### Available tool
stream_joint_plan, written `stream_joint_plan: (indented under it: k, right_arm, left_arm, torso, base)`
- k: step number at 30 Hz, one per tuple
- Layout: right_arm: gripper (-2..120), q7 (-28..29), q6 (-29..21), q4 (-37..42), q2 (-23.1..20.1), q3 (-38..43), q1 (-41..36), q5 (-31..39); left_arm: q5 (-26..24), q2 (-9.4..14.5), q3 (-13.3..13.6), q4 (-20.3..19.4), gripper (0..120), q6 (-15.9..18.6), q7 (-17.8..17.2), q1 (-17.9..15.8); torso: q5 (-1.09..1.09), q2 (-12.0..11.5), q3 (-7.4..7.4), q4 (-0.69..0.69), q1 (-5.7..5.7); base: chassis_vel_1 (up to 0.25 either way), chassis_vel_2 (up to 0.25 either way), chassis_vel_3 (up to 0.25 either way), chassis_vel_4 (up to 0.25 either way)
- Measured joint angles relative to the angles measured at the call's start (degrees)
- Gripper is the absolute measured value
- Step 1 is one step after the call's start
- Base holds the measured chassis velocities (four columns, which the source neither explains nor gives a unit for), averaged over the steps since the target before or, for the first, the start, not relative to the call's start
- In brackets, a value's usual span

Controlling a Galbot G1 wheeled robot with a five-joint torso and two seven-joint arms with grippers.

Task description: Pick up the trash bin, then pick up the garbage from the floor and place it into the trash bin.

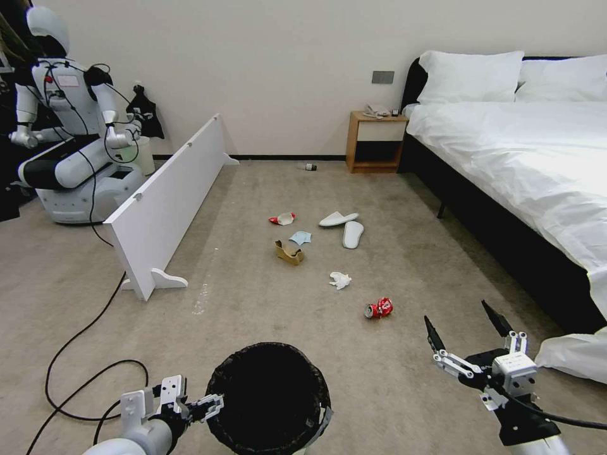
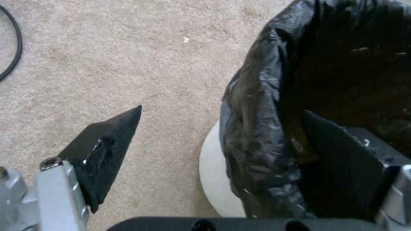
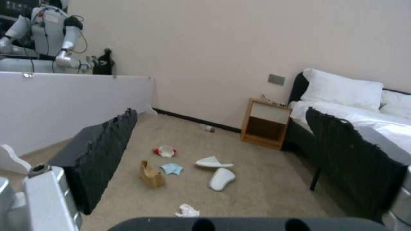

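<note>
The trash bin [image 1: 269,398], white with a black bag over its rim, stands upright on the floor [image 1: 265,303] just in front of me. My left gripper [image 1: 218,399] is open at its left side. In the left wrist view the gripper [image 2: 222,110] straddles the bin's rim [image 2: 257,106], one finger inside and one outside. My right gripper [image 1: 456,313] hangs open above the carpet to the right, holding nothing. The garbage lies ahead: a red can [image 1: 379,308], tissue [image 1: 340,280], cardboard scrap [image 1: 289,251], blue mask [image 1: 301,237], red-and-white packet [image 1: 282,218], two slippers [image 1: 337,218] and a small bottle [image 1: 308,167].
A white board panel [image 1: 171,196] stands on edge at the left, with another robot [image 1: 69,126] behind it. A black cable [image 1: 82,354] loops over the carpet near my left arm. The bed [image 1: 525,158] runs along the right, with a nightstand [image 1: 374,142] by the wall.
</note>
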Motion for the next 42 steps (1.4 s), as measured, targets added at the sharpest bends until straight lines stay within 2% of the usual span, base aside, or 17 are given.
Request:
stream_joint_plan:
  k: [13, 18, 19, 21, 22, 24, 25, 26, 30, 31, 32, 38, 42]
  right_arm:
    - [100, -0.12, 0.08, 1.28, 0.24, -0.14, -0.69, -0.18]
    - [100, -0.15, 0.08, 1.85, 0.23, -0.19, -0.9, -0.18]
    - [100, -0.15, 0.08, 1.85, 0.23, -0.19, -0.9, -0.18]
    - [100, -0.16, 0.08, 2.09, 0.17, -0.2, -1.02, -0.13]
    - [100, -0.16, 0.08, 2.09, 0.17, -0.2, -1.02, -0.13]
    - [100, -0.17, 0.08, 2.28, 0.15, -0.19, -1.09, -0.07]
    - [100, -0.17, 0.08, 2.28, 0.15, -0.19, -1.09, -0.07]
    - [100, -0.17, 0.07, 2.42, 0.14, -0.17, -1.12, -0.05]
    - [100, -0.17, 0.06, 2.72, 0.1, -0.05, -1.24, 0.0]
    - [100, -0.17, 0.06, 2.81, 0.09, 0.07, -1.29, 0.0]
    - [100, -0.17, 0.06, 2.81, 0.09, 0.07, -1.29, 0.0]
    - [100, -0.18, 0.06, 2.81, 0.09, 0.2, -1.37, -0.07]
    - [100, -0.19, 0.07, 2.9, 0.08, 0.52, -1.46, -0.09]
  left_arm:
    - [0.22, -0.32, 1.93, 2.73, 97, -0.05, -0.2, -2.0]
    - [0.41, -0.44, 3.21, 4.14, 77, -0.06, -0.49, -2.7]
    - [0.41, -0.44, 3.21, 4.14, 77, -0.06, -0.49, -2.7]
    - [0.45, -0.45, 3.35, 4.48, 65, -0.07, -0.44, -2.7]
    - [0.45, -0.45, 3.35, 4.48, 65, -0.07, -0.44, -2.7]
    - [0.48, -0.44, 3.36, 4.81, 54, -0.09, -0.34, -2.7]
    - [0.48, -0.44, 3.36, 4.81, 54, -0.09, -0.34, -2.7]
    - [0.49, -0.41, 3.36, 4.91, 48, -0.09, -0.31, -2.69]
    - [0.48, -0.35, 3.46, 4.88, 36, -0.09, -0.24, -2.63]
    - [0.49, -0.32, 3.53, 4.62, 28, -0.09, -0.2, -2.54]
    - [0.49, -0.32, 3.53, 4.62, 28, -0.09, -0.2, -2.54]
    - [0.49, -0.49, 3.45, 3.49, 5, -0.09, -0.12, -1.78]
    - [0.53, -0.53, 3.16, 3.16, 4, -0.08, -0.12, -1.3]
  torso:
    - [0.0, 0.0, 0.0, 0.0, 0.0]
    - [0.0, 0.0, 0.0, 0.0, 0.0]
    - [0.0, 0.0, 0.0, 0.0, 0.0]
    - [0.0, 0.0, 0.0, 0.0, 0.0]
    - [0.0, 0.0, 0.0, 0.0, 0.0]
    - [0.0, 0.0, 0.0, 0.0, 0.0]
    - [0.0, 0.0, 0.0, 0.0, 0.0]
    - [0.0, 0.0, 0.0, 0.0, 0.0]
    - [0.0, 0.0, 0.0, 0.0, 0.0]
    - [0.0, 0.0, 0.0, 0.0, 0.0]
    - [0.0, 0.0, 0.0, 0.0, 0.0]
    - [0.0, 0.0, 0.0, 0.0, 0.0]
    - [0.0, 0.0, 0.0, 0.0, 0.0]
  base:
    - [0.0, 0.0, 0.0, 0.0]
    - [0.0, 0.0, 0.0, 0.0]
    - [0.0, 0.0, 0.0, 0.0]
    - [0.0, 0.0, 0.0, 0.0]
    - [0.0, 0.0, 0.0, 0.0]
    - [0.0, 0.0, 0.0, 0.0]
    - [0.0, 0.0, 0.0, 0.0]
    - [0.0, 0.0, 0.0, 0.0]
    - [0.0, 0.0, 0.0, 0.0]
    - [0.0, 0.0, 0.0, 0.0]
    - [0.0, 0.0, 0.0, 0.0]
    - [0.0, 0.0, 0.0, 0.0]
    - [0.0, 0.0, 0.0, 0.0]
